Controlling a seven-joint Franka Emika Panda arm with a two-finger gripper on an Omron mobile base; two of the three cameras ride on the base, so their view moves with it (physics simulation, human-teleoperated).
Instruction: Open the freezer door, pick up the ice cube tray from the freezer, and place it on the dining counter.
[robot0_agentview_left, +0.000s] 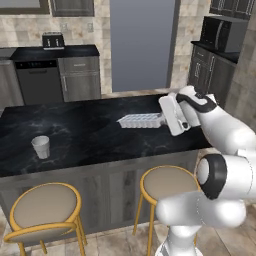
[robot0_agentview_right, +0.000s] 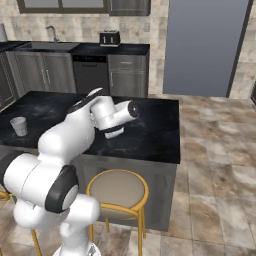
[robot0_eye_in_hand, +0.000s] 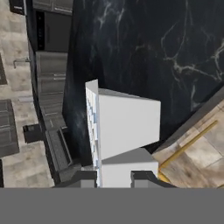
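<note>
One gripper (robot0_agentview_left: 169, 119), pinching the end of the ice cube tray (robot0_agentview_left: 141, 120), holds it level just above the black marble desk (robot0_agentview_left: 85, 135), near the right end. In the hand view the tray's pale underside (robot0_eye_in_hand: 127, 127) runs away from the fingertips (robot0_eye_in_hand: 141, 177). A white cup (robot0_agentview_left: 41, 147) stands well apart at the desk's left. Two stools (robot0_agentview_left: 167, 184) sit in front. The grey doorway stands behind.

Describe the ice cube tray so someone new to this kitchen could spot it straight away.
Find the long dining counter with the black, white-veined marble top and two stools in front. Near its right end, at the gripper, sits the ice cube tray: a pale blue-white rectangle gridded into small squares. The white cup far to the left is round and plain.
</note>
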